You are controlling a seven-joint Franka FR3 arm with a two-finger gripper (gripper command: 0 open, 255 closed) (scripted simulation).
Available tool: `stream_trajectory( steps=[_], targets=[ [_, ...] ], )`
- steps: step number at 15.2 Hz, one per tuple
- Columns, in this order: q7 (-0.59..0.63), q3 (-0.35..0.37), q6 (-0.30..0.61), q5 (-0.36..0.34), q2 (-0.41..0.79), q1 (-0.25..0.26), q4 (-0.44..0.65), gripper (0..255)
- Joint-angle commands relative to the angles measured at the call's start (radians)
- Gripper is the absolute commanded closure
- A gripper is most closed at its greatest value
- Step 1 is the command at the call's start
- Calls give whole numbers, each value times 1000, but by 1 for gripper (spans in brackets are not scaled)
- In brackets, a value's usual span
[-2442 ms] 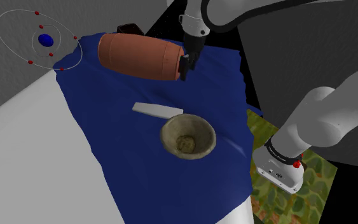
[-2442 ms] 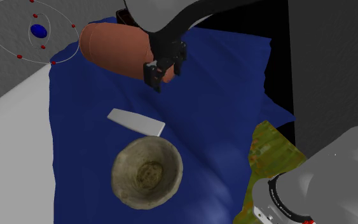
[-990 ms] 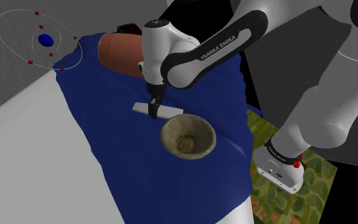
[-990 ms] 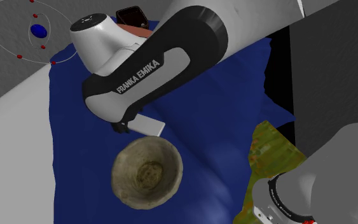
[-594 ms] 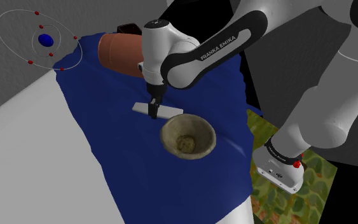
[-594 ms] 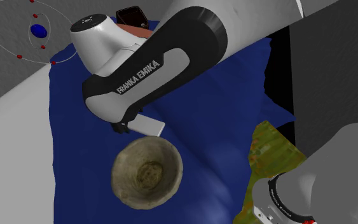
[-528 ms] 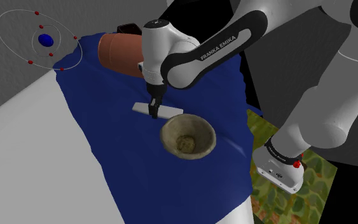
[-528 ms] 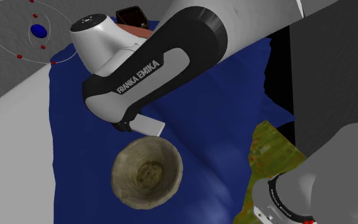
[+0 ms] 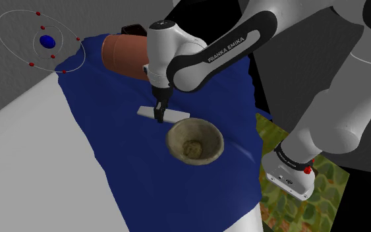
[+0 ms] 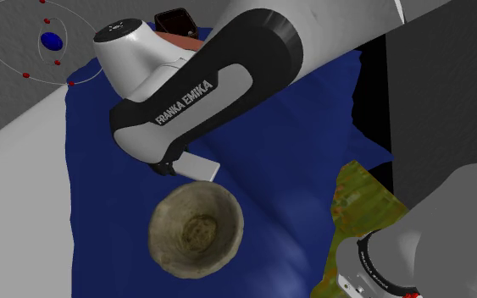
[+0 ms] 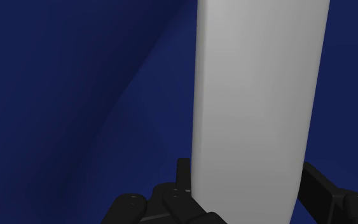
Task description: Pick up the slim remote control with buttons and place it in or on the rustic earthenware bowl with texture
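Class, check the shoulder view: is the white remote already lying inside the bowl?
No, the remote lies flat on the blue cloth just beside the bowl, outside its rim.

Light is soft, even and rather dim. The blue cloth (image 9: 203, 86) reads dark, its folds marked by faint paler streaks, one just right of the earthenware bowl (image 9: 194, 142) in the shoulder view. The bowl is pale along the rim and shaded in its hollow. The arm (image 9: 335, 125) grades gently from bright upper shells to grey undersides. Close up in the wrist view, the remote control (image 11: 254, 95) is a flat pale grey, slightly darker along one long edge, and a broad darker band runs along a fold of the cloth beside it. A black area (image 9: 138, 13) lies at the far side.
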Motion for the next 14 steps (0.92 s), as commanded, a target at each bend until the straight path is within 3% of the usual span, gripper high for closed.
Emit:
stream_trajectory(
  steps=[1,14],
  targets=[
    [0,0,0,0,0,0,0,255],
    [-33,6,-163,45,-97,-7,73,255]
  ],
)
